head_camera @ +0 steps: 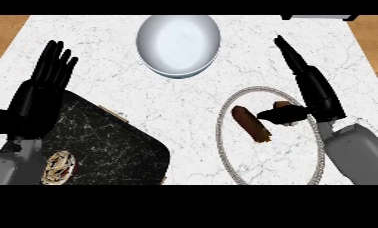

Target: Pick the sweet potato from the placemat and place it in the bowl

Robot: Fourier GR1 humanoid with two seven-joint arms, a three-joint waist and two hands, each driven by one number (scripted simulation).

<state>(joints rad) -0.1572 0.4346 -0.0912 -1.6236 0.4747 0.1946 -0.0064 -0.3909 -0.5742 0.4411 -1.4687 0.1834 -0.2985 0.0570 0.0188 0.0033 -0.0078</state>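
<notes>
A: We note the sweet potato [250, 123] lying on the placemat [221, 137], a pale round mat with a braided rim, left of centre and running diagonally. A second small brown bit [281, 105] sits near the thumb; we cannot tell whether it belongs to the potato.

B: Agreed. Our right hand [314, 89] stands just beside it, fingers straight and pressed together, pointing away up the counter [103, 37], thumb [280, 116] swung inward toward the potato's upper end. Nothing pinched yet; whether the thumb touches, we cannot say.

A: We read that posture as a setup: palm and thumb both still to the potato's right, so the fingers can curl round.

B: The bowl [178, 44] waits well apart, up and to the left, white, with nothing in it. The carry will cross bare marble.

A: Our left hand [40, 92] rests at the left edge, fingers up and spread, holding nothing, over a dark tray [111, 147].

B: Kept out of the lane, we judge.
</notes>
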